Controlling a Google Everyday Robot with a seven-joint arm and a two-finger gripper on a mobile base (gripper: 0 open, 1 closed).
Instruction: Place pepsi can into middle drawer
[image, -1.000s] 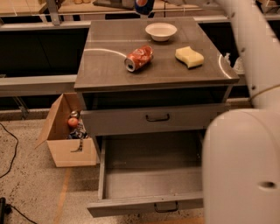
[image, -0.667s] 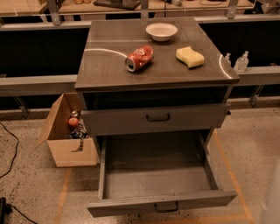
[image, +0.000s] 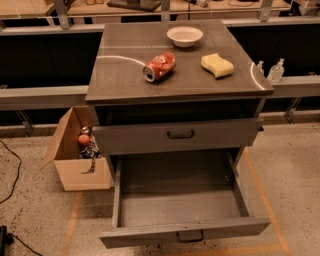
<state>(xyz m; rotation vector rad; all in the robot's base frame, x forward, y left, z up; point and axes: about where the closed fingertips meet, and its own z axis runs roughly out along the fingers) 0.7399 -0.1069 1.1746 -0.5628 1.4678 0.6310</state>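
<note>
The pepsi can is out of view. My gripper is out of view as well, and no part of the arm shows. The drawer cabinet (image: 125, 80) stands in the middle of the camera view. Under its top is a dark gap. Below that, a drawer (image: 150, 137) with a dark handle is shut. The lowest drawer (image: 177, 200) is pulled out towards me and is empty.
On the cabinet top lie a crushed red can (image: 159, 66), a white bowl (image: 184, 35) and a yellow sponge (image: 217, 65). An open cardboard box (image: 75, 165) with small items stands on the floor to the left. Two small bottles (image: 275, 71) stand at the right. A cable (image: 12, 172) runs at far left.
The white arm that filled the right side of the view a second ago has left the view. The cabinet and the things on it have not moved.
</note>
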